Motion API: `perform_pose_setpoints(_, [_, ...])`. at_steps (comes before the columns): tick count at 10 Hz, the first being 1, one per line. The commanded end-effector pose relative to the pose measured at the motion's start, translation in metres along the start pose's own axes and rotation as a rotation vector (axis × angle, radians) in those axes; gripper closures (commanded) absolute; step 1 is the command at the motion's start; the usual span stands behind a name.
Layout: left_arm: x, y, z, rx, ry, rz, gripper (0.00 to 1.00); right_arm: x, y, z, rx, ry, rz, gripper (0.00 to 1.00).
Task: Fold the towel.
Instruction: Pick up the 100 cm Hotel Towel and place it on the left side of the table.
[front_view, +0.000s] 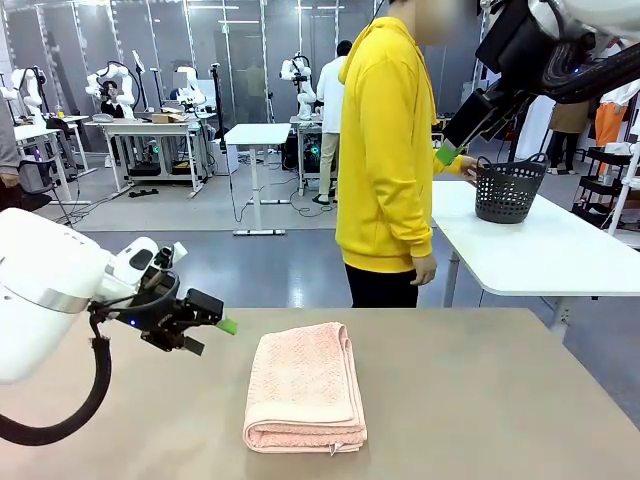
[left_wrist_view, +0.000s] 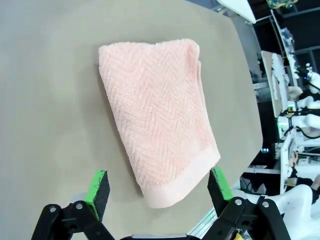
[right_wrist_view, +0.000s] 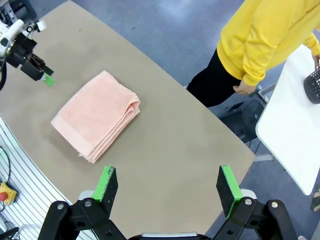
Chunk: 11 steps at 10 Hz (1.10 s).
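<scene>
The towel (front_view: 305, 389) lies folded on the table (front_view: 480, 400), just ahead of the left gripper (left_wrist_view: 159, 187), whose fingers are spread and empty. The right gripper (right_wrist_view: 167, 185) hangs high above, fingers spread too.

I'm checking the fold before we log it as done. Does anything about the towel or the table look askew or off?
Nothing stands out. The towel lies folded in neat layers on the table, hem band toward the robot, edges roughly aligned. Both grippers, left and right, are open and clear of it.
</scene>
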<state>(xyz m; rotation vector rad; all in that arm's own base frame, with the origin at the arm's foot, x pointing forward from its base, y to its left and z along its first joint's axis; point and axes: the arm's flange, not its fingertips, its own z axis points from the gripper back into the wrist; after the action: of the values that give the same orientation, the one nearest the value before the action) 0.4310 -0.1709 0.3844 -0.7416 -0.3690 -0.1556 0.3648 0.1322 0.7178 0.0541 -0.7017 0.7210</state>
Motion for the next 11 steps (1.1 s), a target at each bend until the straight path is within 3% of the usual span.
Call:
perform_pose_setpoints(1, [0.001, 0.018, -0.021, -0.058, 0.011, 0.034, 0.00, 0.000, 0.001, 0.002, -0.004, 0.008, -0.001, 0.00])
perform_pose_setpoints(11, [-0.006, 0.070, -0.100, -0.304, 0.044, 0.237, 0.00, 0.000, 0.001, 0.002, -0.004, 0.008, -0.001, 0.00])
